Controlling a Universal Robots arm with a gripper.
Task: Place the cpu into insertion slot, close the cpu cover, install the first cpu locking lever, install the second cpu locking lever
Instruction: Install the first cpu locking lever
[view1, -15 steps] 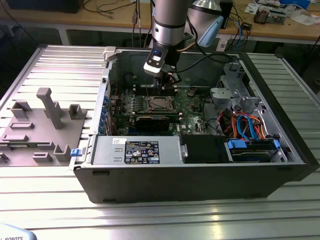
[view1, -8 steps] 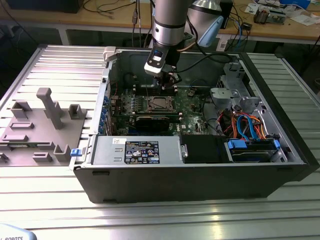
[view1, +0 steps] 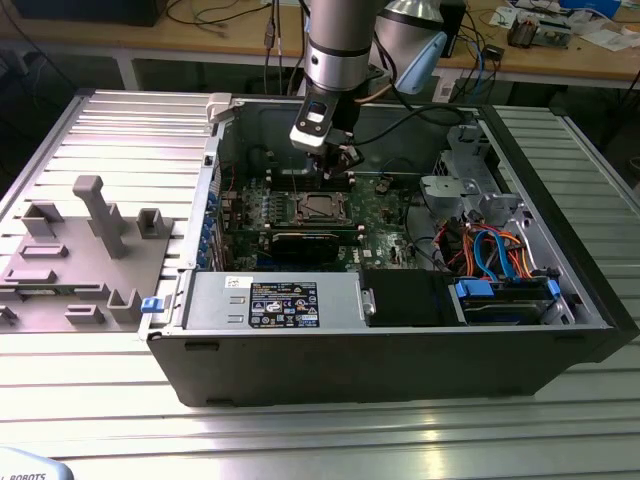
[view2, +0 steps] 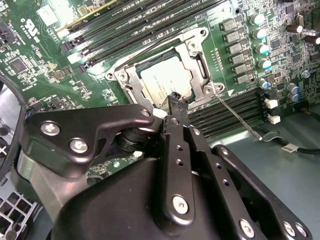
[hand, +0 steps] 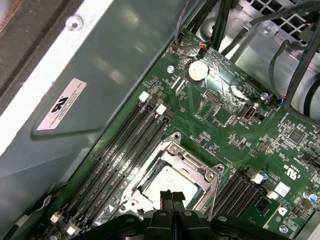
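While the black two-fingered claw (view2: 176, 100) hangs right over the far edge of the small square silver-rimmed insertion slot (view1: 318, 207), its tips are pressed together with nothing visible between them. And look at the second wrist view: the flat silver-grey square cpu (view2: 162, 80) lies inside that slot, and the thin silvery cpu cover frame (view2: 197, 60) is folded down around it, the chip showing through its square opening. So by my reading, placing and covering are done and we're into the lever work! One thin steel wire lever (view2: 235, 112) angles away from the slot's corner across the green circuit board (hand: 225, 130), and it looks unlatched, though from here I can't say for sure. Hooking it home calls for a closed tip pressing down and sideways on that wire, close beside the slot, without skidding onto the chip.
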